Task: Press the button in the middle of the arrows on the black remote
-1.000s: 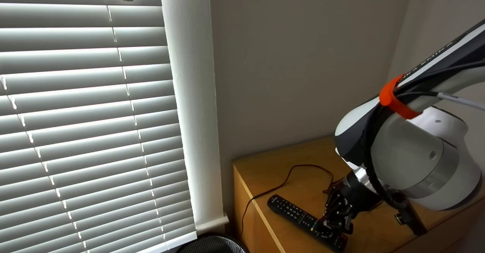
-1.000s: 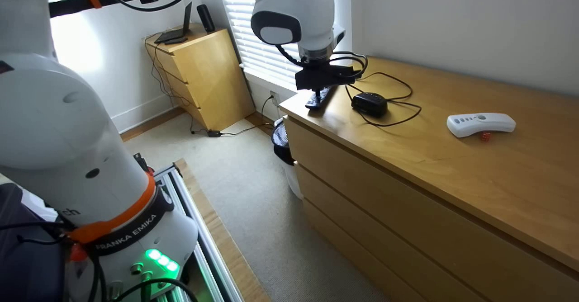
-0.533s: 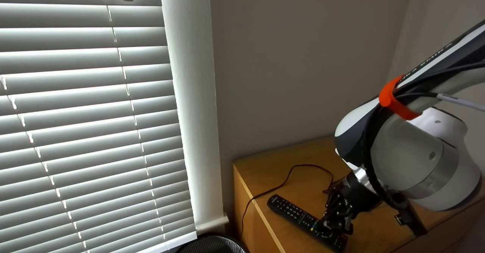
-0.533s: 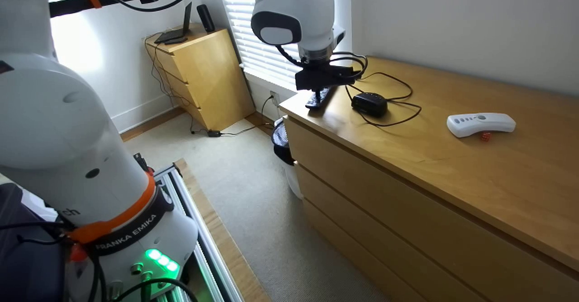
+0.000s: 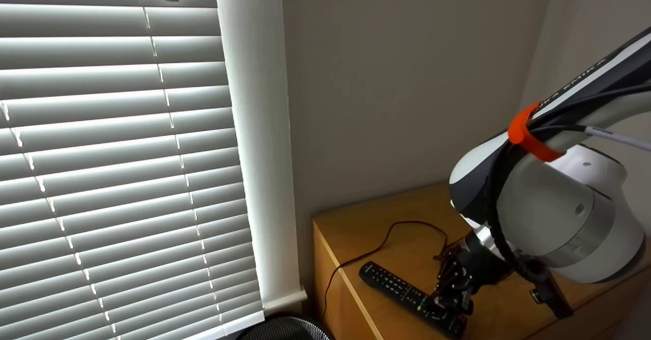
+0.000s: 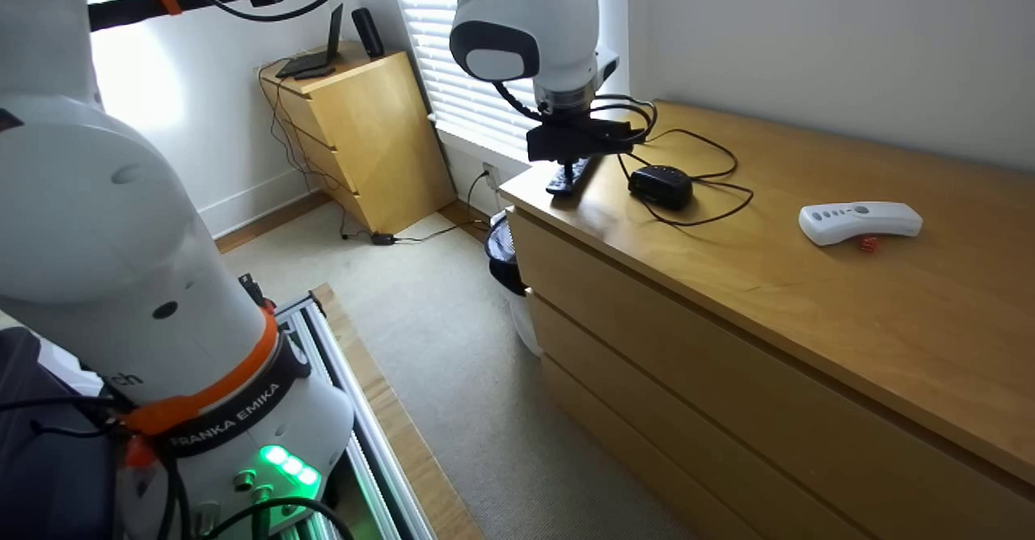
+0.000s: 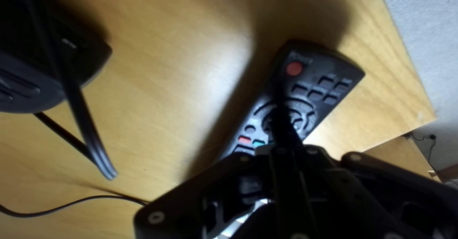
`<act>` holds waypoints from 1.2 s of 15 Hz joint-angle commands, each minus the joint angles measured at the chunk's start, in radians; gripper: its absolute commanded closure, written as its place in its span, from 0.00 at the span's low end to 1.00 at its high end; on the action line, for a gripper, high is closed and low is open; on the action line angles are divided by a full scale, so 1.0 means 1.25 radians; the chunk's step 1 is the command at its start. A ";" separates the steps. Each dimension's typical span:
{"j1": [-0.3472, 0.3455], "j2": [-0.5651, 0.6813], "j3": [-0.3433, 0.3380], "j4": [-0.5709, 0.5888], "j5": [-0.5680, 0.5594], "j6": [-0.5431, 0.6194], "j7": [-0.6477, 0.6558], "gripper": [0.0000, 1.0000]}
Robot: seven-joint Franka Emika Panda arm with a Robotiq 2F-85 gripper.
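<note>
The black remote (image 5: 396, 287) lies by the left edge of the dresser (image 6: 776, 297); over its button ring (image 7: 297, 117) stands the gripper (image 7: 281, 119), jaws together, empty; a black gadget (image 6: 661, 187) sits apart at right

Directly under my jaws the black remote (image 7: 332, 69) blocks the way down; whether the gripper (image 6: 568, 176) touches it I can't tell. Left of the jaws in the wrist view, a strip of bare dresser top (image 7: 161, 71) gives me a lane, then the black corded device (image 6: 661, 187) stands in the way, its cord (image 6: 734, 160) looping around it. Right of the jaws, past the remote, the top soon runs out at its edge
</note>
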 commanded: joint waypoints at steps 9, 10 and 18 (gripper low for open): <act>0.004 -0.035 -0.025 -0.019 -0.084 -0.024 0.119 1.00; 0.004 -0.040 -0.026 -0.018 -0.085 -0.023 0.120 1.00; -0.061 -0.124 0.010 -0.072 -0.307 -0.013 0.347 1.00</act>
